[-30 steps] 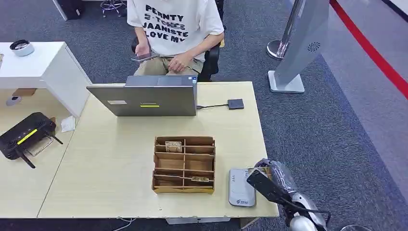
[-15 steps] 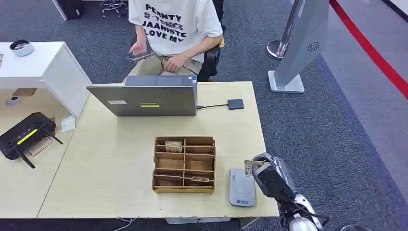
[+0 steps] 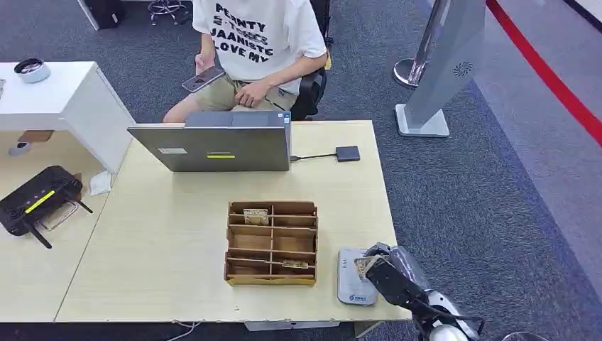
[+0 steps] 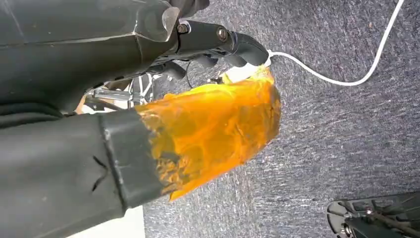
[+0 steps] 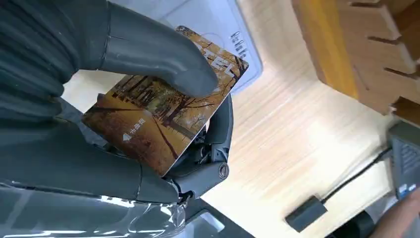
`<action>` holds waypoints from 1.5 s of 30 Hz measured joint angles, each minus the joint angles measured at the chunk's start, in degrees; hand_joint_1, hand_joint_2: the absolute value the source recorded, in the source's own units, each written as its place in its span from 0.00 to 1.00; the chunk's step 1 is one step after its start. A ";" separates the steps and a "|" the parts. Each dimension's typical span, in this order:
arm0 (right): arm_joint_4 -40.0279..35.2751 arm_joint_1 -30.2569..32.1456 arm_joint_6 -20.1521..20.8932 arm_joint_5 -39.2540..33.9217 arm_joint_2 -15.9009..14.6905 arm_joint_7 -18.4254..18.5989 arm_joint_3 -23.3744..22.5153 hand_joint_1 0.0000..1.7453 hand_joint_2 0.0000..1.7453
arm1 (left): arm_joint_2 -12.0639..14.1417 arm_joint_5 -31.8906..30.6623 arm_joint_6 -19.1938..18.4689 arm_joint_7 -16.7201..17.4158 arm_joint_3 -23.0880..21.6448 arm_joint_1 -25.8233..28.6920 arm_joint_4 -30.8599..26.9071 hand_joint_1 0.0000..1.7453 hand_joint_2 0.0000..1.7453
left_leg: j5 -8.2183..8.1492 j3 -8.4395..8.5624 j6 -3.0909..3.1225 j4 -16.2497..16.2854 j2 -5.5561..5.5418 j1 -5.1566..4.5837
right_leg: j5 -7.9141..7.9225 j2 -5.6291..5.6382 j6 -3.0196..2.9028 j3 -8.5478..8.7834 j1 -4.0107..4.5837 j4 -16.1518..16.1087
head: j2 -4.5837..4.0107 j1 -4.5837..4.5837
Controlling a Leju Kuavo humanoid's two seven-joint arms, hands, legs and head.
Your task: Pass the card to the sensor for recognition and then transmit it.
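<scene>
The right hand (image 3: 387, 273) pinches the card (image 5: 163, 119) between its thick thumb (image 5: 153, 54) and the darker fingers beneath — a grip that leaves the far end free, presumably so that end can meet the sensor. The grey card reader (image 3: 353, 277) lies just beyond the fingertips, beside the wooden organiser (image 3: 272, 242), and the card's tip overlaps its edge in the right wrist view; contact cannot be judged. The card is glossy, printed with an amber autumn avenue and small white lettering. The left hand (image 4: 213, 47) hangs over carpet, fingers held out, nearly fully open.
</scene>
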 joint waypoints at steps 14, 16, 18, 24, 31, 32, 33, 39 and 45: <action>2.98 -1.31 -0.87 1.80 -0.07 0.94 1.91 1.00 1.00 | 0.02 -0.31 0.00 0.00 -0.02 -0.02 0.00 0.02 0.00 | 0.00 0.01 0.00 0.00 0.00 0.00 | 0.00 0.00 0.00 0.00 0.00 0.00 | 0.00 0.00; 3.09 -1.39 -0.90 1.80 -0.07 0.94 1.97 1.00 1.00 | 0.02 -0.35 0.00 0.00 0.00 -0.01 0.00 0.03 0.00 | 0.00 0.01 0.00 0.00 0.00 0.00 | 0.00 0.00 0.00 0.00 0.00 0.00 | 0.00 0.00; 3.24 -1.49 -0.90 1.80 -0.07 0.94 2.04 1.00 1.00 | 0.02 -0.37 0.00 0.00 0.00 -0.01 0.00 0.03 0.00 | 0.00 0.02 0.00 0.00 0.00 0.00 | 0.00 0.00 0.00 0.01 0.00 0.00 | 0.00 0.00; 3.85 -1.78 -0.96 1.93 -0.07 1.84 2.23 1.00 1.00 | 0.00 -0.48 0.00 0.00 0.00 -0.01 0.00 0.03 0.00 | 0.00 0.02 0.00 0.00 0.00 0.00 | 0.00 0.00 0.00 0.01 0.00 0.00 | 0.00 0.00; 4.79 -2.01 -1.68 3.11 -0.07 2.62 2.67 1.00 1.00 | 0.00 -0.55 0.00 0.00 -0.02 -0.01 0.00 0.02 0.00 | 0.00 0.02 0.00 0.00 0.00 0.00 | 0.00 0.00 0.00 0.01 0.00 0.00 | 0.00 0.00; 4.86 -2.03 -1.66 3.07 -0.07 2.60 2.69 1.00 1.00 | 0.00 -0.55 0.00 0.00 -0.02 -0.01 0.00 0.02 0.00 | 0.00 0.03 0.00 0.00 0.00 0.00 | 0.00 0.00 0.00 0.02 0.00 0.00 | 0.00 0.02; 4.88 -2.05 -1.60 2.96 -0.07 2.56 2.71 1.00 1.00 | 0.00 -0.57 -0.02 0.00 0.00 -0.01 0.00 0.03 0.00 | 0.00 0.03 0.00 0.00 0.00 0.00 | 0.00 0.00 0.00 0.02 0.00 0.00 | 0.00 0.00; 5.16 -2.38 -1.18 3.59 -0.07 3.06 2.85 1.00 1.00 | 0.00 -0.66 -0.04 0.00 -0.02 -0.02 0.00 0.03 0.00 | 0.00 0.04 0.00 0.00 0.00 0.00 | 0.00 0.00 0.00 0.03 0.00 0.00 | 0.00 0.00; 5.77 -3.05 -2.42 8.26 0.02 4.98 3.74 1.00 1.00 | 0.00 -0.66 -0.04 0.00 0.00 -0.02 0.00 0.02 0.00 | 0.00 0.05 0.00 0.00 0.00 0.00 | 0.00 0.00 0.00 0.04 0.00 0.00 | 0.00 0.00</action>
